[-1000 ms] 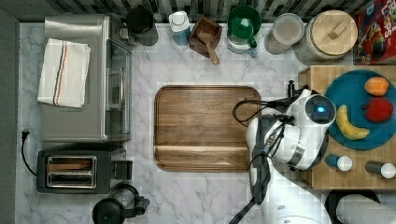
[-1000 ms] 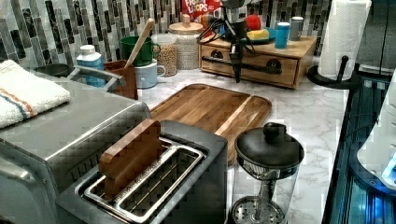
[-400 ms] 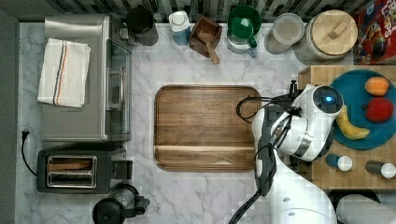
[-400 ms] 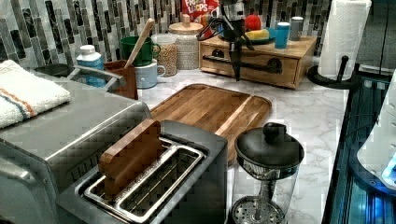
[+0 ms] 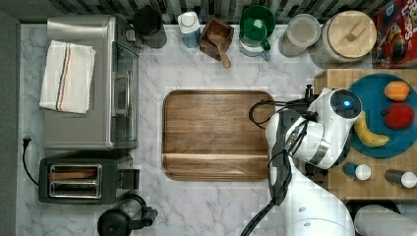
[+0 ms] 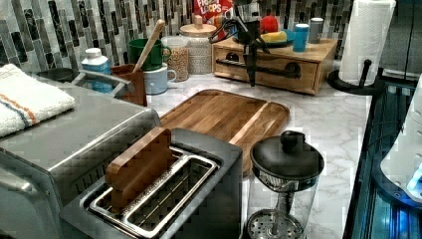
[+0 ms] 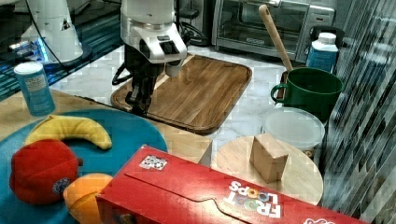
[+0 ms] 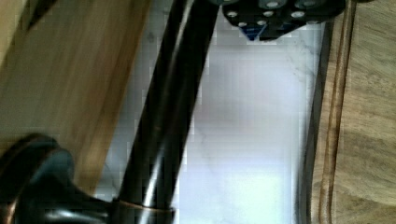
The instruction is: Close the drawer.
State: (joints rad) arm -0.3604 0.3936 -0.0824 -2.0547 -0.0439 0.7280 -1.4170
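Note:
The drawer (image 6: 271, 75) is the light-wood front with a long dark handle (image 6: 278, 69), set in the wooden box under the blue plate, and it looks flush with the box. My gripper (image 6: 250, 82) points down right in front of that handle, its fingers together with nothing between them. In the wrist view the dark handle bar (image 8: 173, 107) runs just off the drawer's wood front (image 8: 70, 93), with my gripper (image 8: 280, 11) beside it. From the right view my gripper (image 7: 138, 108) hangs at the box's edge, between box and walnut tray.
A walnut tray (image 5: 216, 133) lies on the marble just behind my arm (image 5: 319, 132). The box top carries a blue plate (image 5: 373, 88) of fruit and small shakers. A paper-towel roll (image 6: 366, 35) stands beside the box. Jars, mugs, toaster and oven line the counter.
My arm has shifted a little toward the drawer box over the last second, bringing the gripper up against the drawer front. Nothing else on the counter moved.

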